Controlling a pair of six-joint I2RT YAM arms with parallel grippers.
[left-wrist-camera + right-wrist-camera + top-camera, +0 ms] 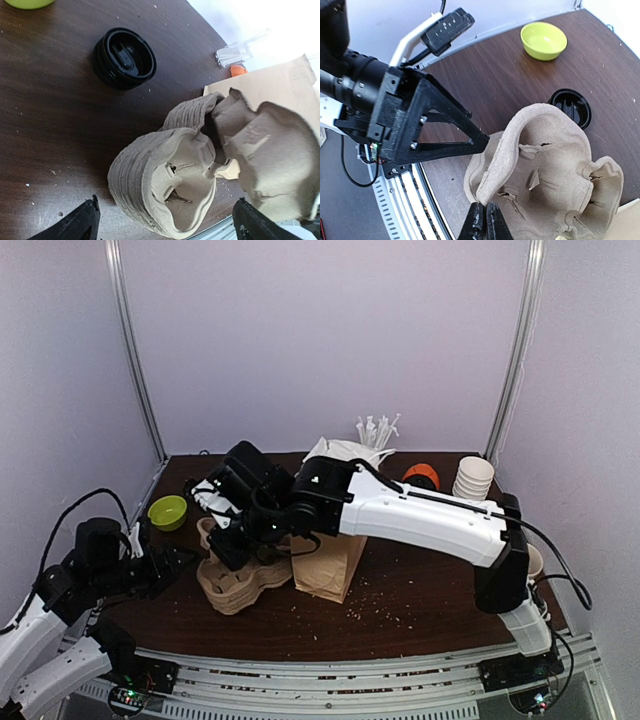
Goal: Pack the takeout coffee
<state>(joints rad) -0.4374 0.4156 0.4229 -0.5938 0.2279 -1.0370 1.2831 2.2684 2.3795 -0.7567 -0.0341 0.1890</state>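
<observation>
1. I am seeing the takeout coffee (124, 58) standing upright on the table (45, 125). In the left wrist view it is at about 11 o'clock from the stack of pulp carriers (150, 195). A green bowl (543, 41) is sitting farther out, near 11 o'clock. In the top view the right arm is hiding the cup.
2. The right pincer (484, 224) is pinching the rim of the top carrier (545, 165), with its jaws almost together. It is not touching the coffee.
3. The left pincer (166, 201) is gaping wide and holding nothing. The stack is lying just ahead of it, and the cup is well apart, around 11 o'clock.
4. I am judging the cup from its lid alone, since only the top is showing.
   - I cannot tell whether it is full, so I am treating it as possibly heavy with liquid and keeping it upright.
   - The paper wall is likely to be thin and to crush easily, and the plastic lid is likely to be slick and may pop off.
   - I am planning to grip around the body, just under the lid rim, with a gentle squeeze.
5. I am reading no writing or brand anywhere. The lid is showing only moulded ridges, and the paper bag (330, 565) at 3 o'clock from the stack is looking plain.
</observation>
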